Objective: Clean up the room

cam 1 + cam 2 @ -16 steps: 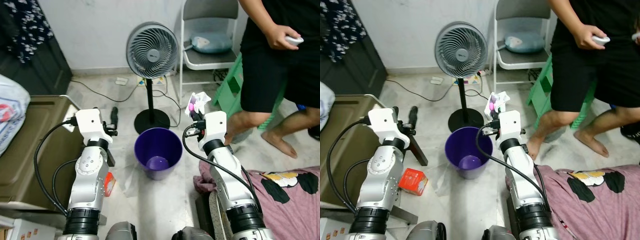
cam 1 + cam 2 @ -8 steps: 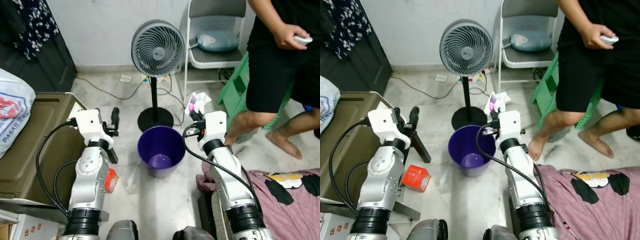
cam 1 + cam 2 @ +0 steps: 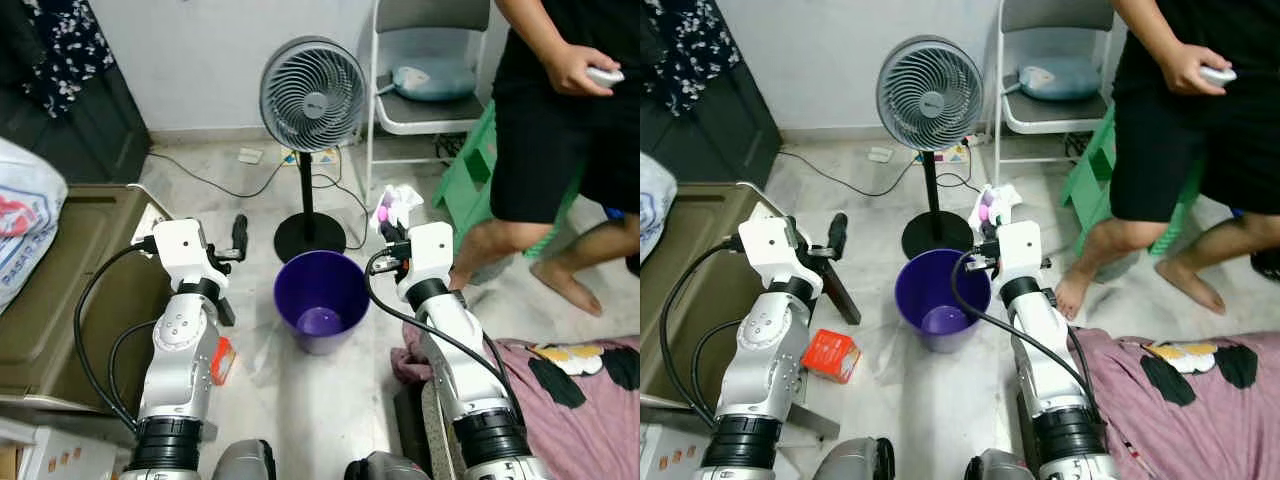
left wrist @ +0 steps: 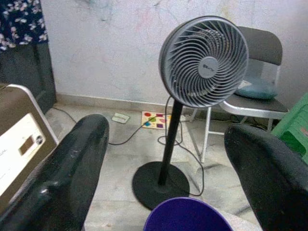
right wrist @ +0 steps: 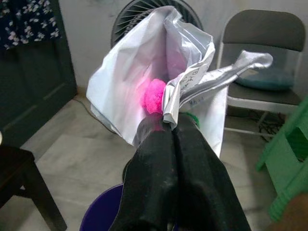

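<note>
Floor of pale stone tile spreads around a purple bin, which stands upright at the middle of the scene. Beyond the bin and to the robot's right, a person in black stands barefoot, holding a small white object in one hand. A grey folding chair sits against the wall beyond the bin, a bluish cushion on its seat, with a green stool beside it. A standing fan rises just behind the bin, its round base close to the bin's far rim. To the bin's left lies a brown case; a pink patterned blanket lies to the bin's right.

The left tool hovers to the left of the bin, fingers spread wide apart and holding nothing. The right tool is raised just beyond the bin's right rim, its two fingers pressed together on a crumpled white plastic wrapper with a bright pink lump inside, held above the bin's edge. A small orange box rests on the floor left of the bin.
</note>
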Robot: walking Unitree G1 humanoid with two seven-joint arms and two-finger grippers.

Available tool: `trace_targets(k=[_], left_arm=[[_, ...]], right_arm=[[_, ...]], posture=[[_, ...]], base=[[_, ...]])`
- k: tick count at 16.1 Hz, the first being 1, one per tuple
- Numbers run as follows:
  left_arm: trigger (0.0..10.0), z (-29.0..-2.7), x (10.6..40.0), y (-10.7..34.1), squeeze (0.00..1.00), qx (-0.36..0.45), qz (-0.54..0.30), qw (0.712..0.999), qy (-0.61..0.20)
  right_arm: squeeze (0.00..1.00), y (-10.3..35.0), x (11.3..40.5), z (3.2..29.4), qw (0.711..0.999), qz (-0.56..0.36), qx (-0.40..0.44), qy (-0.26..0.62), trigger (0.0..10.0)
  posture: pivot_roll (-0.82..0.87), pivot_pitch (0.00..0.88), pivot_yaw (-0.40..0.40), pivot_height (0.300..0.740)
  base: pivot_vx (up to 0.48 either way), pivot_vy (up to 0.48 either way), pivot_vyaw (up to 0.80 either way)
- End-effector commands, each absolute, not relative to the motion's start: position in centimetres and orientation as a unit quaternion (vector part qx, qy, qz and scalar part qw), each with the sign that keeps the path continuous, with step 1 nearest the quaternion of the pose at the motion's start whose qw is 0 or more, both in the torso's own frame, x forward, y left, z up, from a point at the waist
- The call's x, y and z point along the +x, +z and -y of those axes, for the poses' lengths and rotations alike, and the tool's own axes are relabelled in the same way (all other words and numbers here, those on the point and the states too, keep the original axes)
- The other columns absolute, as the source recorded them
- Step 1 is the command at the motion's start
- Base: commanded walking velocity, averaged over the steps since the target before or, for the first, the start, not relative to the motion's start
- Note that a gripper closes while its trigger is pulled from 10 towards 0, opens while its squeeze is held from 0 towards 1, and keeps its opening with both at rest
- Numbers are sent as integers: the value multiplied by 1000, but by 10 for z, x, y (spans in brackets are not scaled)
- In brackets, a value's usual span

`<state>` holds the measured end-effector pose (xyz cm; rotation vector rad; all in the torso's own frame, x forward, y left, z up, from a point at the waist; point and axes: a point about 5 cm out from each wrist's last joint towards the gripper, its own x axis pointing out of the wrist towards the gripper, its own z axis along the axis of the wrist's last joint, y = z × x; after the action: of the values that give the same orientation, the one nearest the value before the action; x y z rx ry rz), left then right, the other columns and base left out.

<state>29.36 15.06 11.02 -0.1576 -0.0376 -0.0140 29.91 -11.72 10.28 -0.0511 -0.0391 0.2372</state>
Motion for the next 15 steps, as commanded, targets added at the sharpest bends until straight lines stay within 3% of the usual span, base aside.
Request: trace_targets(k=[1, 10, 11, 12, 13, 15], left_arm=[[10000, -153, 292, 109, 1000, -76, 15, 997, -5], [10000, -149, 292, 111, 1000, -67, 20, 997, -21], [10000, -149, 292, 111, 949, -66, 20, 997, -22], [10000, -148, 292, 111, 369, -66, 21, 997, -24], [10000, -148, 292, 112, 0, -67, 22, 997, -27], [10000, -147, 292, 112, 0, -69, 24, 997, -30]], right_arm=[[0, 103, 299, 113, 992, 21, -25, 124, 10000], [0, 103, 299, 114, 992, 20, -25, 120, 10000], [0, 103, 300, 113, 992, 20, -25, 120, 10000], [0, 103, 300, 113, 992, 20, -25, 119, 10000], [0, 103, 300, 113, 992, 20, -25, 119, 10000], [0, 103, 300, 113, 992, 20, -25, 118, 10000]], posture=[[12, 78, 16, 740], [12, 81, 18, 740], [11, 84, 18, 740], [11, 84, 18, 740], [11, 85, 18, 740], [11, 87, 18, 740]], base=[[0, 0, 531], [36, 0, 0], [356, 0, 0], [368, 0, 0], [420, 0, 0], [450, 0, 0]])
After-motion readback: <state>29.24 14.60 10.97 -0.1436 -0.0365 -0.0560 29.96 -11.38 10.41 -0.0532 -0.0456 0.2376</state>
